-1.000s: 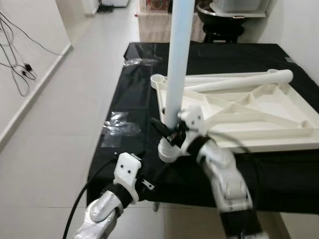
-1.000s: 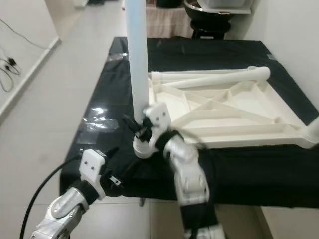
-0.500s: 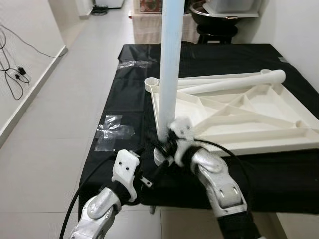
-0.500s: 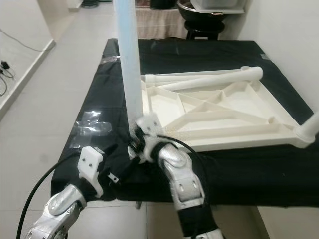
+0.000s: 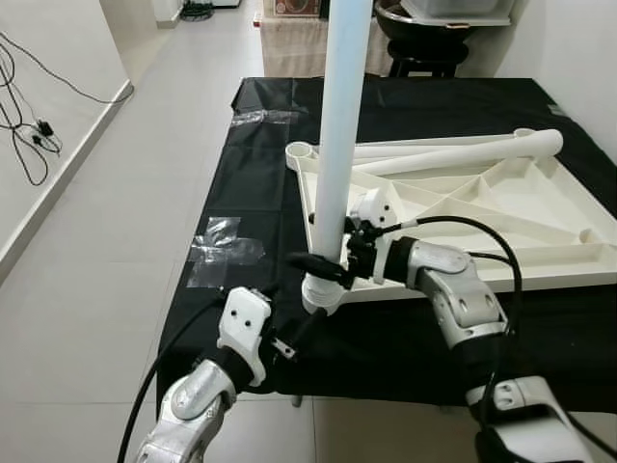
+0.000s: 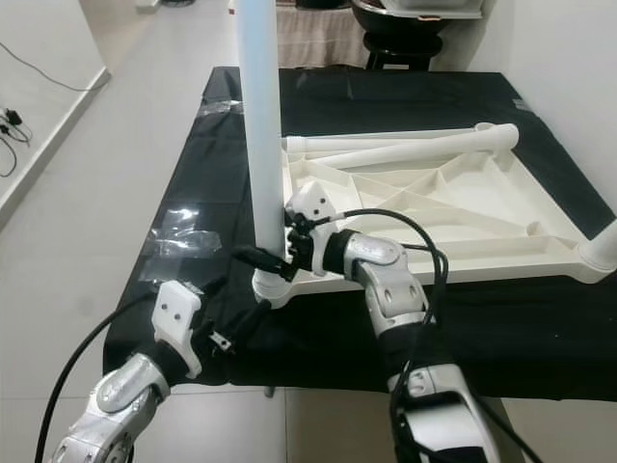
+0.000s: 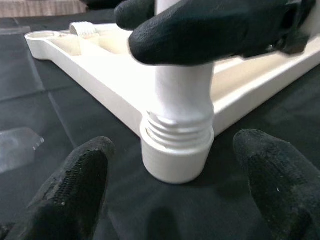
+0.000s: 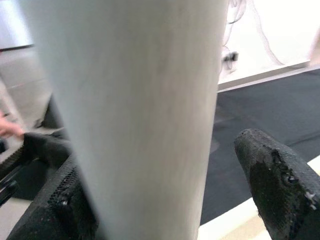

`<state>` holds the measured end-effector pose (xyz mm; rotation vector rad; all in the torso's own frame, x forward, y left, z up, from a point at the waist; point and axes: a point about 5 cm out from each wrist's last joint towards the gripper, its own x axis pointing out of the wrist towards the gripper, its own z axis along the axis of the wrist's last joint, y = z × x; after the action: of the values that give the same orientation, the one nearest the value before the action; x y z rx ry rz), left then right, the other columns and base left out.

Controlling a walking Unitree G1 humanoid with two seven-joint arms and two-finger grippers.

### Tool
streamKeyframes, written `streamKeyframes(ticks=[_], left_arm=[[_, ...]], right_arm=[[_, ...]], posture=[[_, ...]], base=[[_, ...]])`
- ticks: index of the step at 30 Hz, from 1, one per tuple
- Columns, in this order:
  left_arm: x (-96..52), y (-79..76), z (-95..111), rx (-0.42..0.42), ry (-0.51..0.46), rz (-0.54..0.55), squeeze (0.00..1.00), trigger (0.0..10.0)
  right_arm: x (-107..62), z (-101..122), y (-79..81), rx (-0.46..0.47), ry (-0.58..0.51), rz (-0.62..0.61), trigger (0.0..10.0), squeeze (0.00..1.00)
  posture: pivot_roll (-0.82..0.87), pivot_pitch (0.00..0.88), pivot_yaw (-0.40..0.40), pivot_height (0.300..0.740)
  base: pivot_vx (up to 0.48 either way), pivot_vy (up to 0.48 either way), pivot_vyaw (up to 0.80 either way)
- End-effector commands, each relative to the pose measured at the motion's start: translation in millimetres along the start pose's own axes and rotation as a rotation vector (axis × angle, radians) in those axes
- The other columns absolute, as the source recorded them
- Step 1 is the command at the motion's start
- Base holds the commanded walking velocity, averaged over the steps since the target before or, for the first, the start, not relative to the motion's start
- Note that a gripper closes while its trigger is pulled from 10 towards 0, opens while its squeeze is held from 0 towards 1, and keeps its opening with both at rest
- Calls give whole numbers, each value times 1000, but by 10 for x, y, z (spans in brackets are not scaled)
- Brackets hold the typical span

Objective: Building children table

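The white plastic table top (image 5: 501,207) lies upside down on a black-covered table. A long white leg (image 5: 342,125) stands upright in the threaded corner socket (image 5: 322,292) nearest me. My right gripper (image 5: 323,258) reaches in from the right and straddles the leg just above the socket. In the right wrist view the leg (image 8: 135,115) sits between the fingers (image 8: 277,185), with a gap on one side, so the gripper is open. My left gripper (image 5: 287,340) stays low at the table's front edge. It is open and faces the socket (image 7: 175,155) without touching it.
Two loose white legs (image 5: 463,149) lie along the far edge of the top. Another leg's end (image 6: 603,246) rises at the right corner. Clear plastic wrap (image 5: 227,249) lies on the black cloth (image 5: 255,183). Cables (image 5: 29,135) hang on the wall at left. A stool (image 5: 434,58) stands behind.
My right arm has swung from in front of the table to the right side, its forearm now over the top's edge. The gripper stays at the leg's base. The left gripper has barely moved.
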<state>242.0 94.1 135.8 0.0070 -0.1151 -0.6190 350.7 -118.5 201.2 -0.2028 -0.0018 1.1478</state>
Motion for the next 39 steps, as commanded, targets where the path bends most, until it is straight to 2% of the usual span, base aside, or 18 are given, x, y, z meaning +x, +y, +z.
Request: streamKeyframes(ticks=[1, 2, 3, 10, 13, 14, 17, 19, 20, 22, 23, 25, 26, 29, 30, 35, 36, 39], left_arm=[[-53, -62, -23, 35, 16, -9, 0, 10000], [-53, -62, -23, 35, 16, -9, 0, 10000], [-92, -98, -11, 53, 20, -13, 0, 10000], [-221, -164, 25, 73, 36, 7, 0, 10000], [-270, -163, 41, 79, 42, 40, 0, 10000], [-276, -154, 48, 83, 40, 51, 0, 0], [-277, -141, 56, 92, 39, 63, 0, 0], [-297, -99, 64, 113, 42, 98, 0, 0], [-315, -70, 56, 117, 47, 119, 0, 0], [-315, -70, 56, 117, 47, 119, 0, 0], [-328, -51, 49, 119, 50, 132, 0, 0], [-330, -36, 38, 112, 52, 131, 0, 0], [-330, -26, 26, 98, 56, 130, 0, 0], [-330, -26, 26, 98, 56, 130, 0, 0], [-320, -19, 10, 81, 59, 121, 0, 0], [-284, -11, -25, 57, 68, 100, 0, 0], [-267, -10, -45, 43, 75, 84, 0, 0], [-251, -13, -58, 33, 78, 70, 0, 0]], right_arm=[[12, 33, -44, -8, 1, 51, 7843, 0], [12, 33, -44, -8, 1, 51, 7843, 0], [6, 61, -108, 11, -5, 45, 0, 0], [-111, 37, -222, 37, 10, 18, 0, 0], [-287, -49, -246, 38, 27, -33, 0, 0], [-386, -175, -230, 58, 58, -138, 0, 0], [-465, -357, -147, 96, 93, -278, 0, 0], [-586, -693, 81, 156, 199, -511, 0, 0], [-709, -870, 196, 203, 294, -737, 0, 0], [-709, -870, 196, 203, 294, -737, 0, 0], [-821, -973, 273, 229, 368, -895, 0, 0], [-791, -895, 394, 165, 382, -966, 0, 0], [-697, -765, 435, 100, 350, -977, 0, 0], [-697, -765, 435, 100, 350, -977, 0, 0], [-554, -656, 442, 47, 310, -921, 0, 0], [-386, -613, 415, 64, 277, -854, 0, 0], [-324, -615, 408, 82, 284, -815, 9647, 0], [-272, -591, 405, 108, 263, -781, 10000, 0]], posture=[[107, 116, -15, 740], [107, 116, -15, 740], [106, 115, -14, 740], [101, 114, 2, 740], [93, 125, -4, 740], [86, 131, -10, 740], [90, 132, -15, 740], [98, 144, -13, 740], [92, 145, -8, 740], [92, 145, -8, 740], [92, 145, -8, 740], [98, 149, 1, 740], [83, 141, 10, 740], [83, 141, 10, 740], [90, 143, 6, 740], [94, 135, -6, 740], [92, 135, -5, 740], [85, 131, -2, 740]], base=[[0, 0, 0], [0, 0, 0], [0, 0, 0], [0, 0, 0], [0, 0, 0], [0, 0, 0], [0, 0, 0], [0, 0, 0], [0, 0, 0], [0, 0, 0], [0, 0, 0], [0, 0, 0], [0, 0, 0], [0, 0, 0], [0, 0, 0], [0, 0, 0], [0, 0, 0], [0, 0, 0]])
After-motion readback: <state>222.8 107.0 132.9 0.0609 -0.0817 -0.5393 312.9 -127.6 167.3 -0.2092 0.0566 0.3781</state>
